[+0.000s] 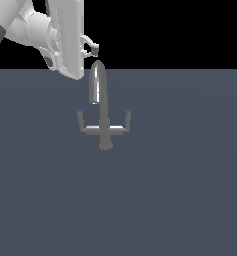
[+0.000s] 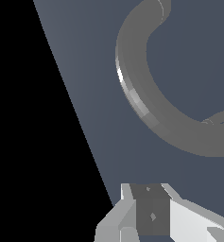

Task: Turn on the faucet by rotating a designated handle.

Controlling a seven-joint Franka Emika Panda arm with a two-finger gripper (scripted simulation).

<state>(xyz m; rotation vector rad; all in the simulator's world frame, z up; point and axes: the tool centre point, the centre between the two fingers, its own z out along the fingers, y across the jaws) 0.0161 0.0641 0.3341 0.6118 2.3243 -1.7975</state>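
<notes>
Across the lower part of the exterior view we see a flat slate-blue surface (image 1: 180, 200) under a black, featureless background. Near its middle stands the faucet (image 1: 105, 125), arched spout upright, with levers at 9 and 3 o'clock; we cannot tell which is the handle. At 11 o'clock, above it, hangs the gripper (image 1: 92, 46); we cannot tell how its fingers stand.

Claw (image 1: 93, 49) hangs above the faucet (image 1: 103, 112) spout.

Simulated scene — bare slate floor (image 1: 190, 200), black void
</notes>
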